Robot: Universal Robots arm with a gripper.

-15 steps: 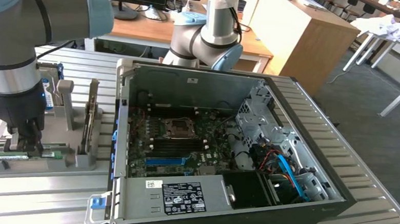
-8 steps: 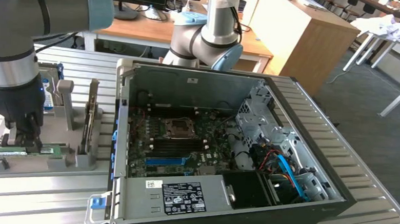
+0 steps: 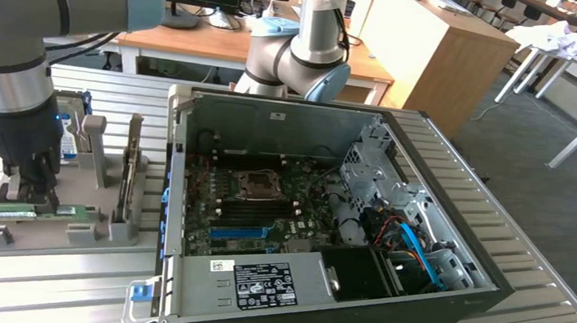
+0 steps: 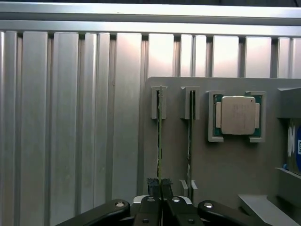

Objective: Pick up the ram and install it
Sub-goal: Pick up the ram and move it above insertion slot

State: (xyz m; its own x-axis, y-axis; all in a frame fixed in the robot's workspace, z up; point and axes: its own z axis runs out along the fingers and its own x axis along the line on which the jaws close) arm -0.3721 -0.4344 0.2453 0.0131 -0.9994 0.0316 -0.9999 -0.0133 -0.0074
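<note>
We saw the arm's jaws pressed together on the upper edge of the ram [image 3: 7, 212] [image 4: 159, 136], pinching the thin green stick where it hung on edge just above its slot of the grey holder [image 3: 62, 244] [image 4: 221, 174]. The ram had been lifted out of that holder. A second stick [image 4: 190, 141] stood in the holder's neighbouring slot, just beside the ram, and past it a silver CPU [image 4: 237, 115] lay in a square pocket of the holder. An upright card [image 3: 130, 169] stood at the holder's edge nearest the open computer case [image 3: 281, 120]. The case lay just beside the holder, to the exterior view's right of it, on the same slatted metal surface [image 3: 64, 298] [image 4: 70, 117], its motherboard [image 3: 256, 204] exposed.
</note>
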